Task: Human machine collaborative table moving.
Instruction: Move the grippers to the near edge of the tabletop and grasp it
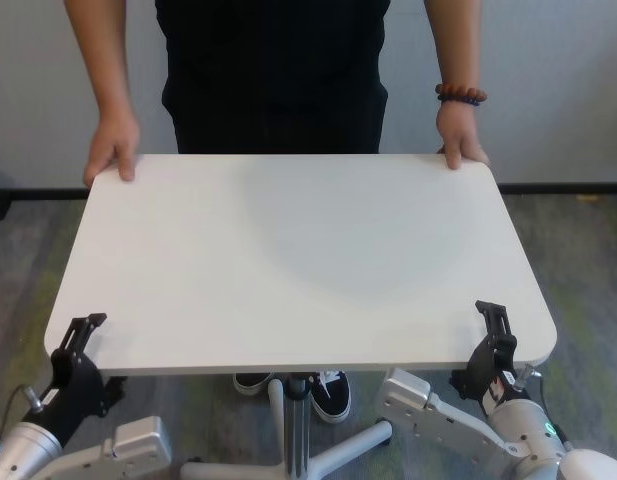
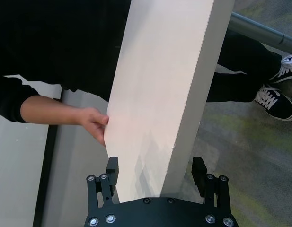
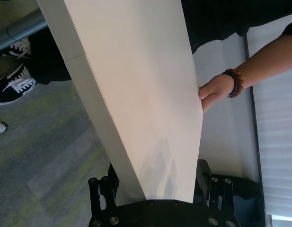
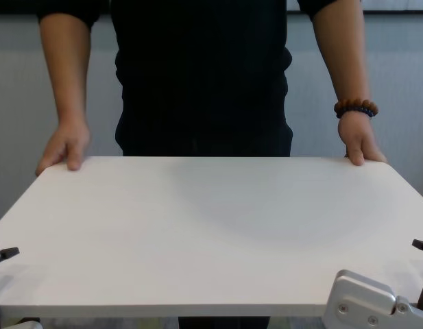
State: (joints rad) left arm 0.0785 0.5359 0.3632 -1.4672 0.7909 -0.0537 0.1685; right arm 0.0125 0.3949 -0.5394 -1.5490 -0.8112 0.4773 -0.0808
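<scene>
Left gripper (image 1: 76,338): at the near left corner of the table (image 1: 298,260), one finger above the top and one below; the left wrist view shows the edge between the fingers with a gap on each side – straddling the board, not visibly clamped
Table: between robot and person, top looks level, far corners under the person's hands
Person's hands: one (image 1: 113,150) on the far left corner, the other (image 1: 460,140) with a bead bracelet (image 1: 460,95) on the far right
Right gripper (image 1: 493,335): at the near right corner, fingers above and below the edge; the right wrist view suggests a closer fit, though firm contact is hard to judge
Risk: if the person pulls or lifts faster than the arms follow, the board may slide out of the loose left hold – or tilt and twist on its pole (image 1: 296,400)
Risk at the feet: shoes (image 1: 328,392) stand beside the base legs and could be caught
Hidden: person's head, most of the base, lower fingers under the top
</scene>
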